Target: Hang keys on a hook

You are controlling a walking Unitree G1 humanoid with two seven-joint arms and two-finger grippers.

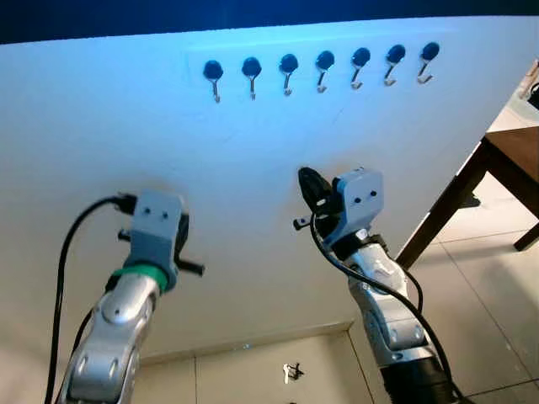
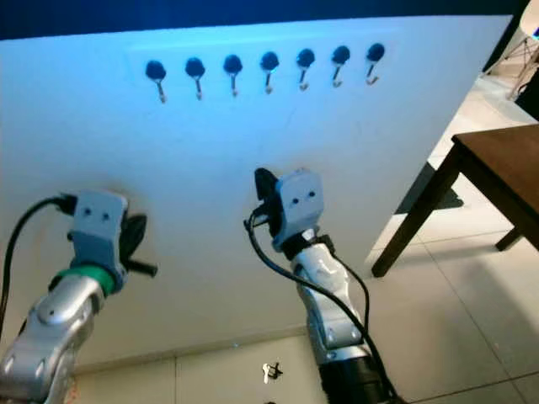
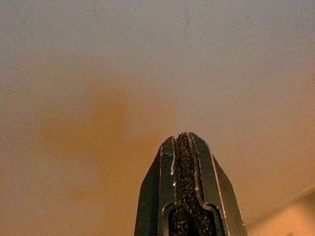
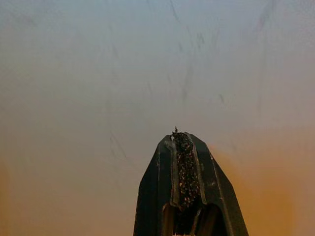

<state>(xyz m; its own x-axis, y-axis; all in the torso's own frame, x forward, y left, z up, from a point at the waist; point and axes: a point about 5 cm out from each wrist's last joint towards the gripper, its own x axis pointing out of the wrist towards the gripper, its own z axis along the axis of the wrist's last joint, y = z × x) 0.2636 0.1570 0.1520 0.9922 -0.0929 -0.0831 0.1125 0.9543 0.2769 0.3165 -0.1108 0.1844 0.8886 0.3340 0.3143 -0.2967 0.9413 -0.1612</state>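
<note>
keys on the floor, hooks bare

both the left gripper [image 3: 183, 147] and right gripper [image 4: 181, 142] are closed empty near the wall [image 1: 101, 126]; the keys [image 1: 292, 371] lie below, likely dropped.

No readable text, label, brand, number or sign appears on anything.

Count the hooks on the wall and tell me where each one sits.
7, in one row high on the white wall, left to right: hooks. All hang bare, above both grippers.
</note>
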